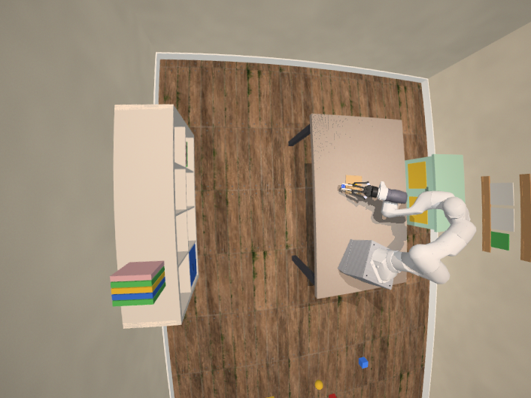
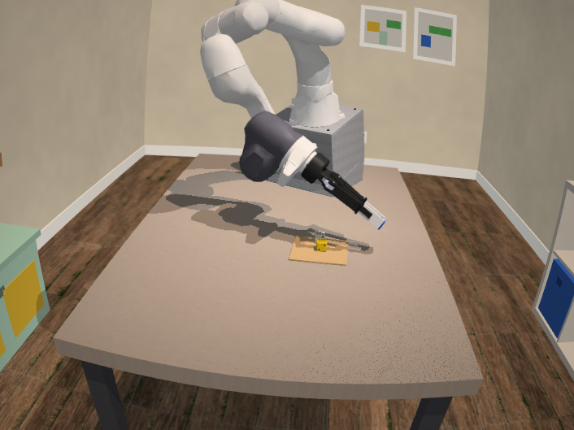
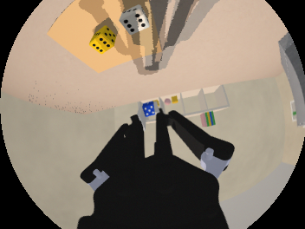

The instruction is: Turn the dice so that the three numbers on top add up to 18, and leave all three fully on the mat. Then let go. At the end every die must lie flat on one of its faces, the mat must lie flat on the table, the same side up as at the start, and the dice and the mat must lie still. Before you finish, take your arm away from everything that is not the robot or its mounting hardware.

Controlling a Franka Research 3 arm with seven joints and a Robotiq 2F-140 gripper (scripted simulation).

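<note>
My gripper (image 3: 149, 108) is shut on a blue die (image 3: 149, 110) and holds it in the air, tilted, above and to the right of the mat; the die also shows at the fingertips in the exterior view (image 2: 377, 222) and from above (image 1: 343, 186). The orange mat (image 2: 318, 252) lies flat on the table. A yellow die (image 3: 103, 40) and a white die (image 3: 134, 19) sit on the mat, side by side. In the exterior view the yellow die (image 2: 321, 244) is plain; the white one lies in the arm's shadow.
The grey robot base (image 2: 330, 145) stands at the table's far end. A mint cabinet (image 2: 16, 295) stands left of the table and a white shelf (image 2: 558, 295) to the right.
</note>
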